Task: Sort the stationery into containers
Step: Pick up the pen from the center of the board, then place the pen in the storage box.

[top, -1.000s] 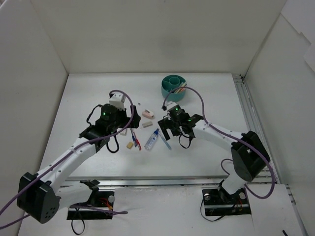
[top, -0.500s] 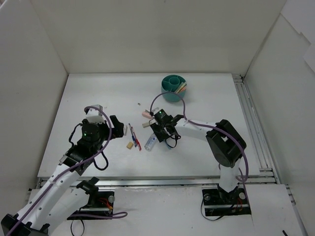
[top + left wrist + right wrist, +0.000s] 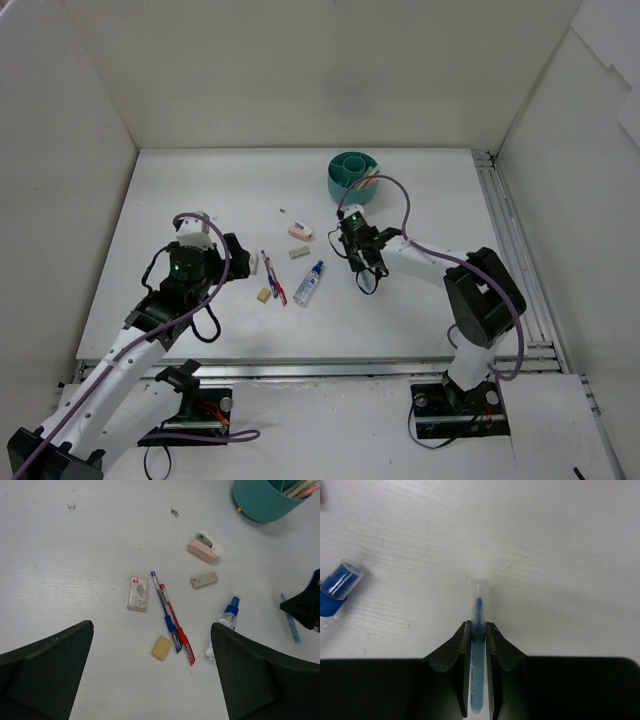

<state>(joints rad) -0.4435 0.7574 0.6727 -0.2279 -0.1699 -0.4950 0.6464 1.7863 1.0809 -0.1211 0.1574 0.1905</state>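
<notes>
My right claw (image 3: pixel 479 630) is pinched tight on the blue pen (image 3: pixel 478 605), low over the table (image 3: pixel 570 540), near the teal cup (image 3: pixel 352 176). I should lift it high, then drop it into a free slot. My left claw (image 3: pixel 152 630) hangs apart.

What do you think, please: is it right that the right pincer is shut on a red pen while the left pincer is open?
Not quite. The right wrist view shows the right pincer shut on a blue pen, not a red one; the red pen lies on the table. The left pincer is open.
</notes>
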